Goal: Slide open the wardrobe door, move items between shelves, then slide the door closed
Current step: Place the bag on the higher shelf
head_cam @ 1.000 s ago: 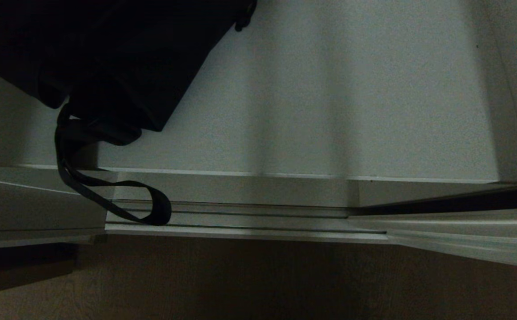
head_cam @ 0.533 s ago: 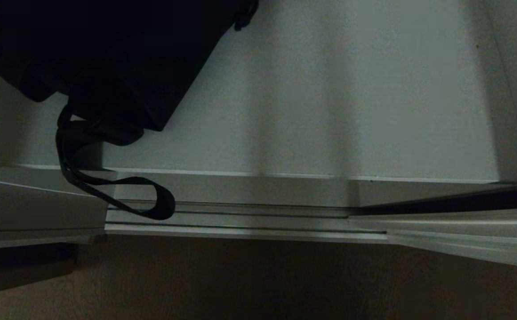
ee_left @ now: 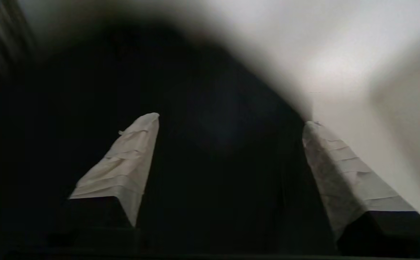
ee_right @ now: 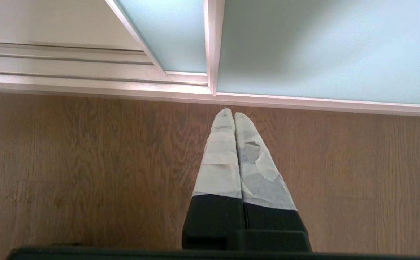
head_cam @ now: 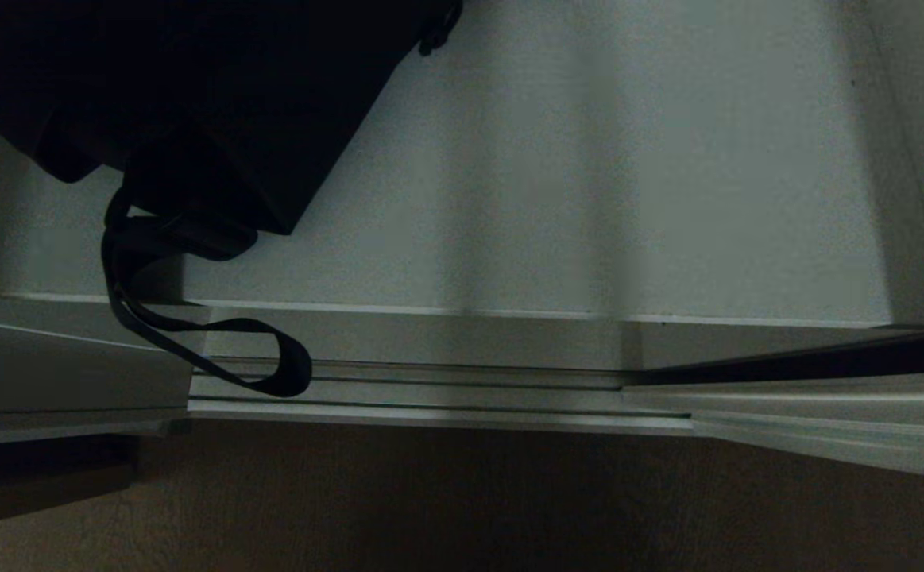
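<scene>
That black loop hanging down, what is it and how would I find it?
Start at the wide matt white-grey shelf board, then look to its left end, where a bulky soft black bag sits. From the bag, a broad flat black strap spills over the shelf's front edge, curling into a loop over the ribbed silver floor track. Nothing else dangles there.

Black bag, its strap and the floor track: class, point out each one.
black bag [head_cam: 215, 87], head view, on its dark body.
strap [head_cam: 291, 373], head view, on the hanging loop's end.
floor track [head_cam: 469, 393], head view, on a silver rib.
</scene>
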